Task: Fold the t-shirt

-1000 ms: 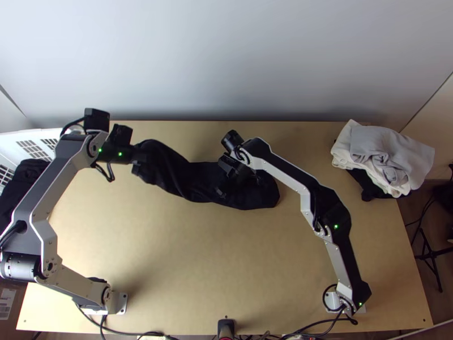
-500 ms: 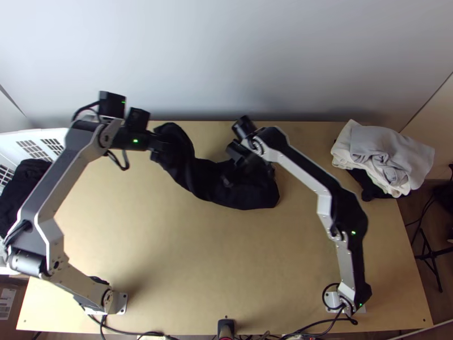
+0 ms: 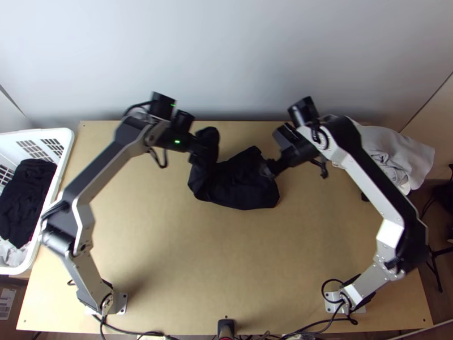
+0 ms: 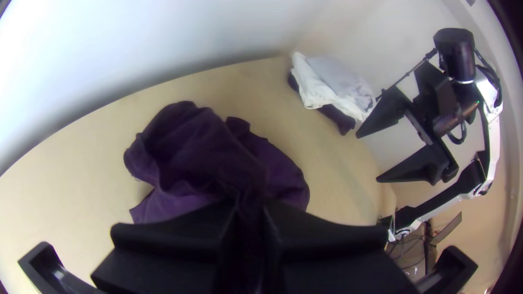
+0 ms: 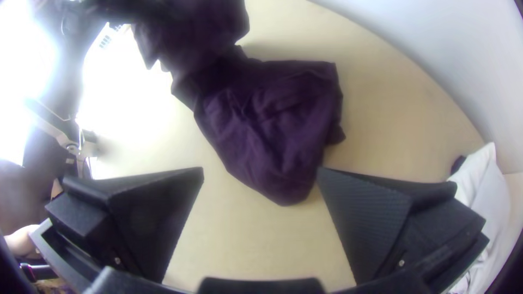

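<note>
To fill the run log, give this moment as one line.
left tool: shut on dark t-shirt, part lifted | right tool: open, holding nothing | t-shirt: bunched, not yet folded

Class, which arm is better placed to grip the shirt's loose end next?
Probably right: the right gripper hangs open near the bunched t-shirt, while the left gripper is shut on its cloth.

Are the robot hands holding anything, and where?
The left gripper holds the dark t-shirt by a bunched part near one end; the right gripper holds nothing.
</note>
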